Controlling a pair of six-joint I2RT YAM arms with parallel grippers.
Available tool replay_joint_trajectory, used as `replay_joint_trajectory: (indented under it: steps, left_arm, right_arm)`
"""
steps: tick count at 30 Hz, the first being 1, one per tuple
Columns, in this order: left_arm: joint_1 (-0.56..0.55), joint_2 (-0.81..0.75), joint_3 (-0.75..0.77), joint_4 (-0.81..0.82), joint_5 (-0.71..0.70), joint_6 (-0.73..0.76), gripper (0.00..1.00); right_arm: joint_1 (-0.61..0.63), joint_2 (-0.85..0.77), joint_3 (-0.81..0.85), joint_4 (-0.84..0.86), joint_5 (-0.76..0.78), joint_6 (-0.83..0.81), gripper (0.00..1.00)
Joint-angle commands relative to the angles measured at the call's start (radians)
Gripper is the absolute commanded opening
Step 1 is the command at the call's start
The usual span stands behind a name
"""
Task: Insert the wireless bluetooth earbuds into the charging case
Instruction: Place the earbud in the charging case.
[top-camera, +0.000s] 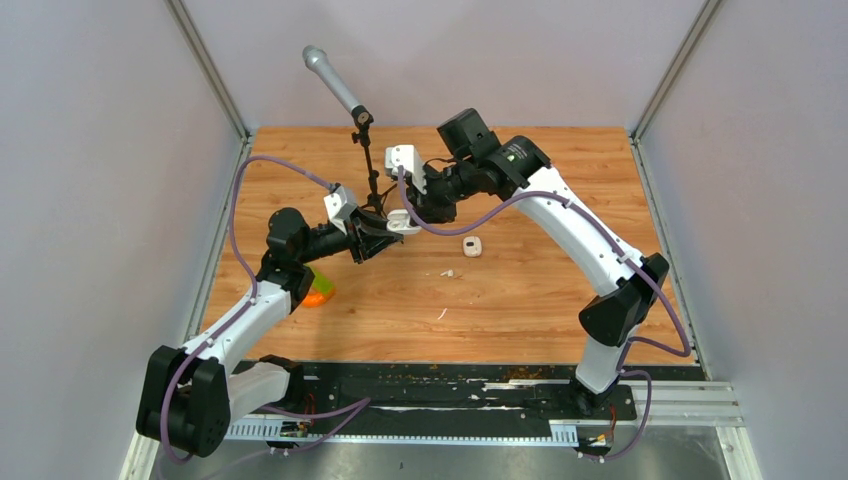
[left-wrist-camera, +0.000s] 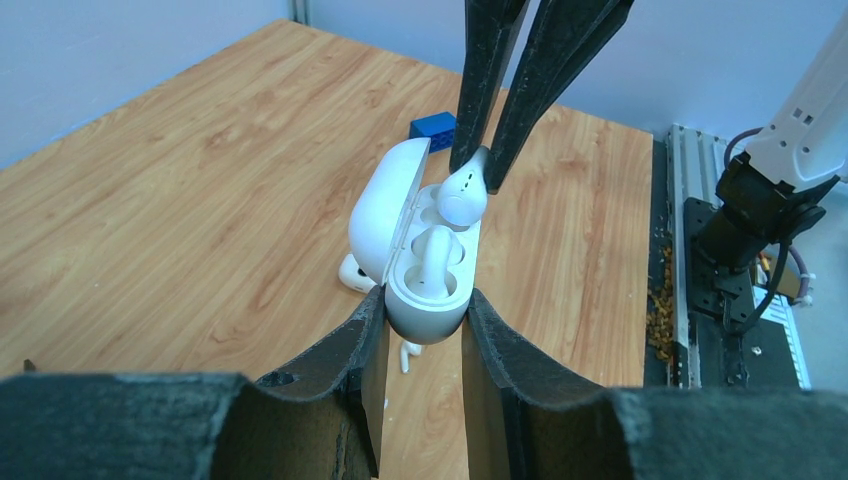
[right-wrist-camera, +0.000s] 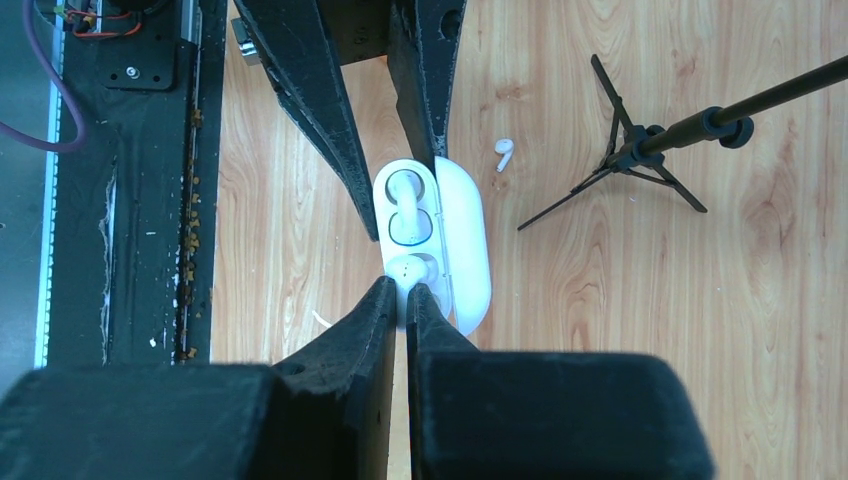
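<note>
Insertion stage
The left end effector (left-wrist-camera: 425, 300) is grasping the open charging case (left-wrist-camera: 385, 215); the right end effector (right-wrist-camera: 405, 295) is pinching an earbud (left-wrist-camera: 460, 195) at its socket.

Wooden table (top-camera: 560, 300), plain grey walls (top-camera: 90, 200) on three sides, metal corner posts (top-camera: 207, 65), black rail (top-camera: 400, 420) at near edge, even light

The stem of the upper earbud (left-wrist-camera: 462, 197) is hidden between the right fingers (left-wrist-camera: 483, 90). The blue block (left-wrist-camera: 432, 127) is partly hidden behind the charging case (left-wrist-camera: 428, 305). In the top view, the contents of the case cannot be made out.
</note>
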Motion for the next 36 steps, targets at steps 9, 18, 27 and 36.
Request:
replay_joint_trajectory:
  steps: [9, 18, 27, 36]
  left_arm:
    - [-0.003, -0.005, 0.017, 0.024, 0.022, 0.022, 0.00]
    - [-0.003, 0.000, 0.021, 0.031, 0.012, 0.004, 0.00]
    - [-0.003, 0.000, 0.018, 0.036, 0.000, -0.006, 0.00]
    - [-0.003, 0.001, 0.020, 0.039, -0.005, -0.007, 0.00]
  right_arm:
    - [0.006, -0.002, 0.002, 0.010, 0.016, -0.048, 0.04]
    - [0.007, 0.006, 0.000, 0.007, 0.002, -0.051, 0.06]
    - [0.014, 0.011, 0.001, 0.006, 0.004, -0.052, 0.08]
    - [0.016, 0.011, -0.004, 0.005, 0.014, -0.055, 0.09]
